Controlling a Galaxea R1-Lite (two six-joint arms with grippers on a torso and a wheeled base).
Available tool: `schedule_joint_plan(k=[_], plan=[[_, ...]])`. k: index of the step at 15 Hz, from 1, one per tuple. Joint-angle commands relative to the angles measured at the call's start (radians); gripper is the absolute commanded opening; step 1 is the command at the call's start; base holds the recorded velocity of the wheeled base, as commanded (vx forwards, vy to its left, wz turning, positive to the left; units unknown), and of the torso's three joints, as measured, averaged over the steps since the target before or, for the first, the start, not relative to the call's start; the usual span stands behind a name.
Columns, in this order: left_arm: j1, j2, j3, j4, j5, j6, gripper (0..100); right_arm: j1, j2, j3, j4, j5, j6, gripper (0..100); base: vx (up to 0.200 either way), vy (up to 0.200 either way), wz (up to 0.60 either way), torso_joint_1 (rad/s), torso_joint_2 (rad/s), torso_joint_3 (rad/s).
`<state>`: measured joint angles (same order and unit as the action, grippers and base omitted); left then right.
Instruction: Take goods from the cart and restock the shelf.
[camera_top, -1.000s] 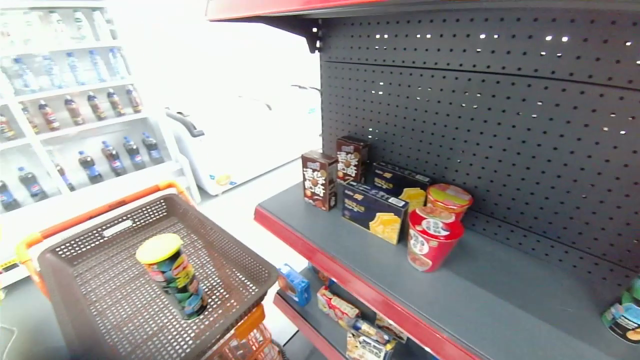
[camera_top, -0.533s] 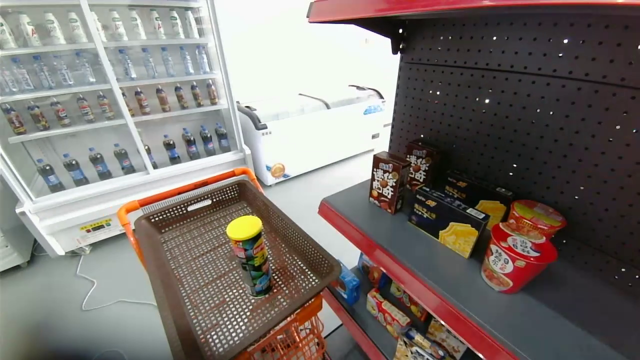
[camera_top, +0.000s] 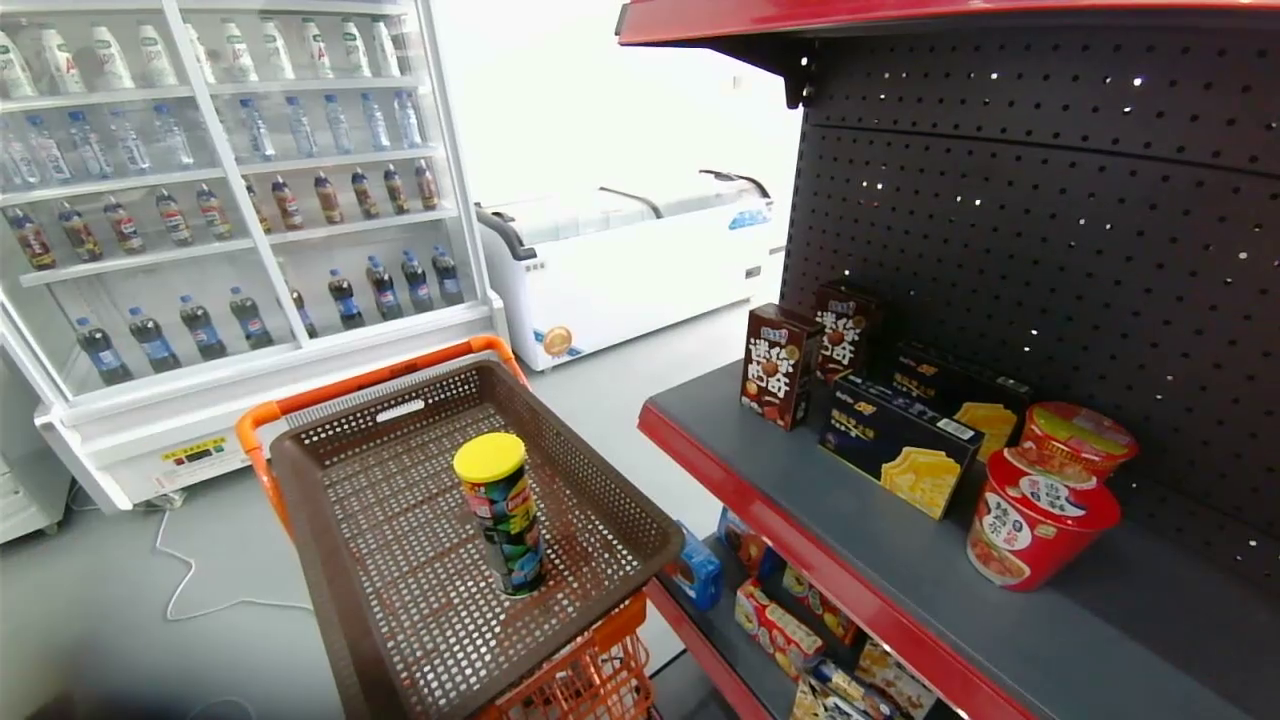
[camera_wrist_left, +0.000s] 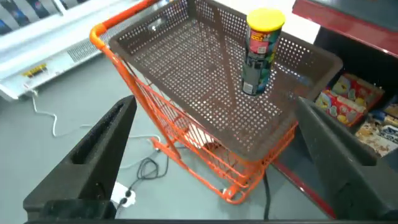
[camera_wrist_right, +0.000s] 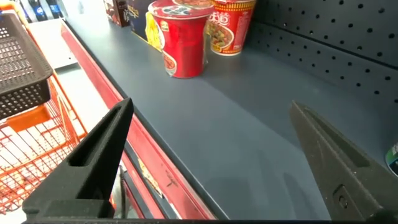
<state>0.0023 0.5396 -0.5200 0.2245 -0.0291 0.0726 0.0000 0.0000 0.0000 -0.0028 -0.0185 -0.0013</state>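
Note:
A tall can with a yellow lid (camera_top: 500, 515) stands upright in the brown mesh basket (camera_top: 400, 520) on the orange cart (camera_top: 350, 385). In the left wrist view the can (camera_wrist_left: 261, 53) stands at the far side of the basket (camera_wrist_left: 186, 68), and my left gripper (camera_wrist_left: 214, 143) hangs open above the cart's near corner, well short of the can. My right gripper (camera_wrist_right: 211, 155) is open over the bare grey shelf board (camera_wrist_right: 249, 124), with the red noodle cup (camera_wrist_right: 183, 37) farther off. Neither gripper holds anything.
The grey shelf (camera_top: 800, 480) carries brown boxes (camera_top: 780, 365), dark blue boxes (camera_top: 900, 445) and red cups (camera_top: 1035, 520) toward the back. Packets fill the lower shelf (camera_top: 780, 625). A drinks fridge (camera_top: 200, 200) and a chest freezer (camera_top: 620, 260) stand behind the cart.
The head camera swung toward the cart between one second and half a second ago, then nearly stopped. The can and the shelf goods stand where they were.

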Motion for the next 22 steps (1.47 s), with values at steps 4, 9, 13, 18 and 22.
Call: schedule_joint_plan(k=[4, 9, 13, 18, 22], plan=[[0.016, 0.744, -0.071, -0.398, -0.184, -0.031, 100, 0.000, 0.000, 0.000, 0.000, -0.001, 0.000, 100, 0.000, 0.000, 0.00, 0.000, 0.00, 0.000], [-0.035, 1.067, 0.011, -0.815, -0.272, -0.030, 100, 0.000, 0.000, 0.000, 0.000, 0.000, 0.000, 100, 0.000, 0.000, 0.00, 0.000, 0.00, 0.000], [-0.133, 1.225, 0.084, -1.053, -0.270, -0.030, 100, 0.000, 0.000, 0.000, 0.000, 0.000, 0.000, 100, 0.000, 0.000, 0.00, 0.000, 0.00, 0.000], [-0.165, 1.372, 0.155, -1.241, -0.215, -0.011, 100, 0.000, 0.000, 0.000, 0.000, 0.000, 0.000, 100, 0.000, 0.000, 0.00, 0.000, 0.00, 0.000], [-0.166, 1.476, 0.173, -1.349, -0.146, 0.024, 100, 0.000, 0.000, 0.000, 0.000, 0.000, 0.000, 100, 0.000, 0.000, 0.00, 0.000, 0.00, 0.000]])
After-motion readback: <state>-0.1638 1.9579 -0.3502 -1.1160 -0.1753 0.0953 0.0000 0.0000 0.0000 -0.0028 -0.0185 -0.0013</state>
